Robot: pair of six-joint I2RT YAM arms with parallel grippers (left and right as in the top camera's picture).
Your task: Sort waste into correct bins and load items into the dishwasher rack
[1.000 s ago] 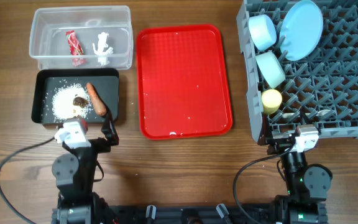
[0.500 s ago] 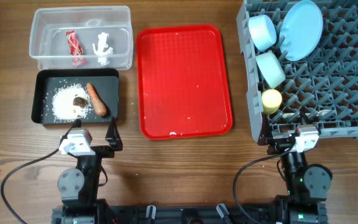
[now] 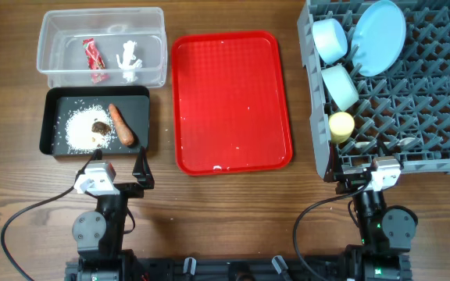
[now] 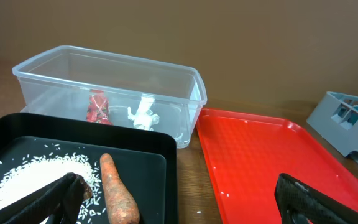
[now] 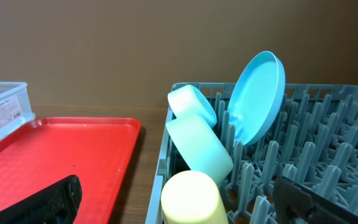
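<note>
**Grey rack held the dishes, both tubs held waste, both grippers idle**

Grey dishwasher rack point(image 3: 428, 101) sat at the table's right edge. Along its left side stood:
- light-blue plate point(image 3: 377, 35), on edge between pegs and tilted
- light-blue bowl point(image 3: 330, 37), on its side just left of the plate
- pale-green bowl point(image 3: 341, 84), touching the blue bowl from the near side
- yellow cup point(image 3: 341, 125), nearest the right arm, just beside the green bowl

Clear tub point(image 3: 49, 47) was at the far left, with the red wrapper point(image 3: 94, 58) and the white scrap point(image 3: 128, 61) side by side inside it.

Black tub point(image 3: 53, 97) sat directly in front of the clear one, the two touching or nearly so. It contained:
- rice crumbs point(image 3: 78, 127), in a patch on the left
- brown lump point(image 3: 99, 127), at the patch's right edge
- carrot piece point(image 3: 121, 125), lying just right of the lump

Red tray point(image 3: 229, 101) lay between the tubs and the rack, carrying only a few white specks.

Left gripper point(image 3: 117, 165) was just in front of the black tub, fingers spread wide and nothing between them. Right gripper point(image 3: 369, 165) was at the rack's near edge, also spread wide and empty, facing the yellow cup in the wrist view.
</note>
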